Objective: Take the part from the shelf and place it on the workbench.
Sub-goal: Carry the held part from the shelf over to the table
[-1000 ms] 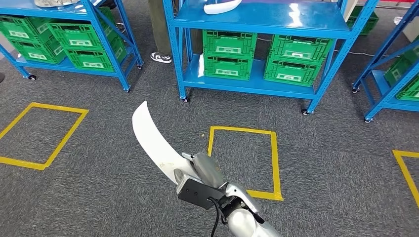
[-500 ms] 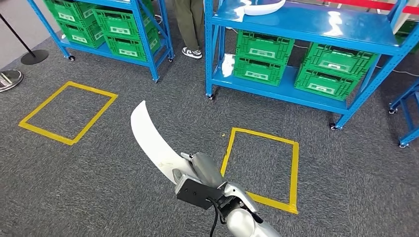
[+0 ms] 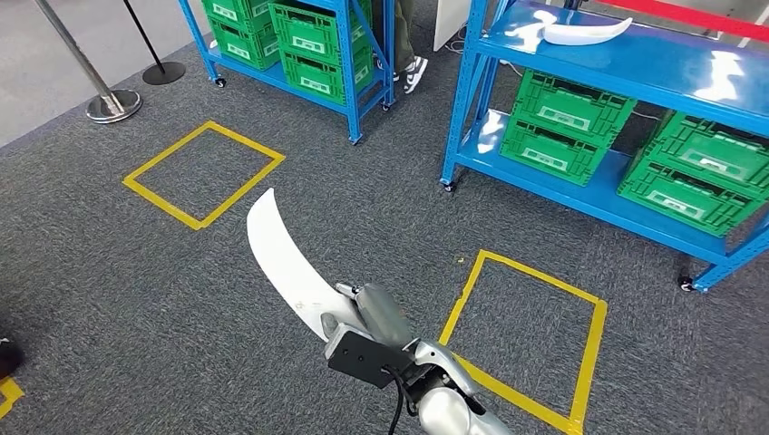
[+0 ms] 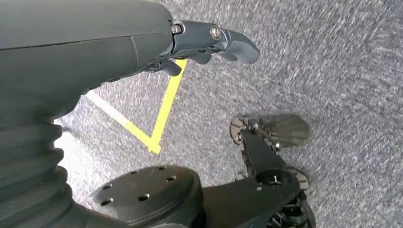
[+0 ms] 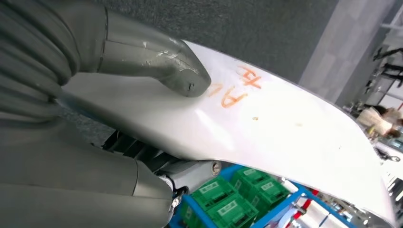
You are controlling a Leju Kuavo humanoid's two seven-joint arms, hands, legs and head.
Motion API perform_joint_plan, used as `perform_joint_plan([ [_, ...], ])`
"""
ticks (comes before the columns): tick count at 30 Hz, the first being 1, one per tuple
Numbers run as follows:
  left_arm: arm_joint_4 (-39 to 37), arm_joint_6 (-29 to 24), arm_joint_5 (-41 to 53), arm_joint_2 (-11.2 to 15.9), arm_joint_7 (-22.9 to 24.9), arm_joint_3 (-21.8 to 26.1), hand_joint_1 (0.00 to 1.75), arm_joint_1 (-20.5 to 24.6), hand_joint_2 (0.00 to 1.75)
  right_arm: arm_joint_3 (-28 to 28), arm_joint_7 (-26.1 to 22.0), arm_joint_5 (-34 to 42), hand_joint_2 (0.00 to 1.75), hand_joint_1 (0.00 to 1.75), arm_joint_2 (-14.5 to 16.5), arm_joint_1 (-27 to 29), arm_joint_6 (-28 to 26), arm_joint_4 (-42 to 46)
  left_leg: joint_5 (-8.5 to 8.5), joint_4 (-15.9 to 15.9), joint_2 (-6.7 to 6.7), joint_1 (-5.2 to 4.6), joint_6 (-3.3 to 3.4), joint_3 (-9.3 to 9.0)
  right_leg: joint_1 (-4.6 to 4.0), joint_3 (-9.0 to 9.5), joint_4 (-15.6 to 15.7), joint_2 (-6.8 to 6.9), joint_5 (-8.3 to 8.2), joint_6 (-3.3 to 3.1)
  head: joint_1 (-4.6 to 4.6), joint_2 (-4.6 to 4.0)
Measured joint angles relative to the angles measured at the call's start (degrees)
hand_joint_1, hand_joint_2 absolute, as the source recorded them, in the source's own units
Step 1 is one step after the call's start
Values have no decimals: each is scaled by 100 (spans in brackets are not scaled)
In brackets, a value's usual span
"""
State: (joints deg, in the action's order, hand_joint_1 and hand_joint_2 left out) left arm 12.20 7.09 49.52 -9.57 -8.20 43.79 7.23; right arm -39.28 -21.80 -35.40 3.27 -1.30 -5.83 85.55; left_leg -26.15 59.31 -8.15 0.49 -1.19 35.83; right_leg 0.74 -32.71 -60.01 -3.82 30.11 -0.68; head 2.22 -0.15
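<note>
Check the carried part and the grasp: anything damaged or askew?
Nothing stands out. The right hand holds the white curved part near one end, thumb pressed on top. Orange handwriting on the part looks like a label, not damage.

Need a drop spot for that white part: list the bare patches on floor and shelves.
Bare carpet fills both yellow squares. The blue shelf top is open beside the spare white part. Lower shelves are crowded with green crates.
</note>
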Motion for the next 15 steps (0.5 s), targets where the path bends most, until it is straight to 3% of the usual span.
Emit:
perform_joint_plan([
  [1,-1,1,-1,8,1,-1,0,-8,175,1,1,-1,175,175,8,-3,-1,0,0,-6,3,2,-33,6,6,27,30,61,-16,-39,1,0],
  [3,-4,1,-1,19,8,-1,0,-11,175,1,-1,-1,175,175,35,-16,2,1,-144,217,244,-15,-90,124,32,88,99,216,-47,-116,-26,0],
  [5,-9,1,-1,21,26,-1,0,-1,175,2,7,-1,175,175,55,-34,22,-1,-475,867,605,-18,-135,438,25,107,119,384,-49,-150,-60,0],
  [6,-10,1,-1,21,33,-1,0,1,175,2,16,2,175,175,57,-45,39,-4,-612,1211,696,-8,-158,610,18,110,116,473,-41,-156,-63,0],
  [7,-11,1,-2,22,39,-1,0,0,175,2,26,5,175,175,60,-56,60,-7,-665,1427,745,0,-174,714,14,112,112,562,-30,-157,-64,0],
  [8,-12,1,-1,26,41,-1,0,-3,175,3,33,11,175,175,64,-68,76,-10,-611,1437,777,6,-181,712,13,118,109,648,-17,-153,-64,0],
  [10,-12,1,0,37,50,-1,0,-3,175,7,36,30,175,175,75,-91,99,-11,-273,841,899,8,-169,378,11,150,105,798,14,-125,-64,0],
  [12,-10,1,2,40,73,-1,0,19,175,16,14,49,175,175,81,-101,102,-11,-47,163,1152,-28,-101,-9,-18,192,105,917,56,-72,-61,0],
  [14,-9,1,3,36,102,-1,0,45,175,31,-38,56,175,175,80,-103,102,-25,-29,-43,1240,-66,-24,-111,-48,231,120,1022,82,-12,-54,0],
  [15,-9,1,3,36,112,-1,0,54,175,36,-69,58,175,175,80,-105,102,-37,-17,-58,1173,-66,6,-102,-49,254,135,1081,91,18,-50,0],
])
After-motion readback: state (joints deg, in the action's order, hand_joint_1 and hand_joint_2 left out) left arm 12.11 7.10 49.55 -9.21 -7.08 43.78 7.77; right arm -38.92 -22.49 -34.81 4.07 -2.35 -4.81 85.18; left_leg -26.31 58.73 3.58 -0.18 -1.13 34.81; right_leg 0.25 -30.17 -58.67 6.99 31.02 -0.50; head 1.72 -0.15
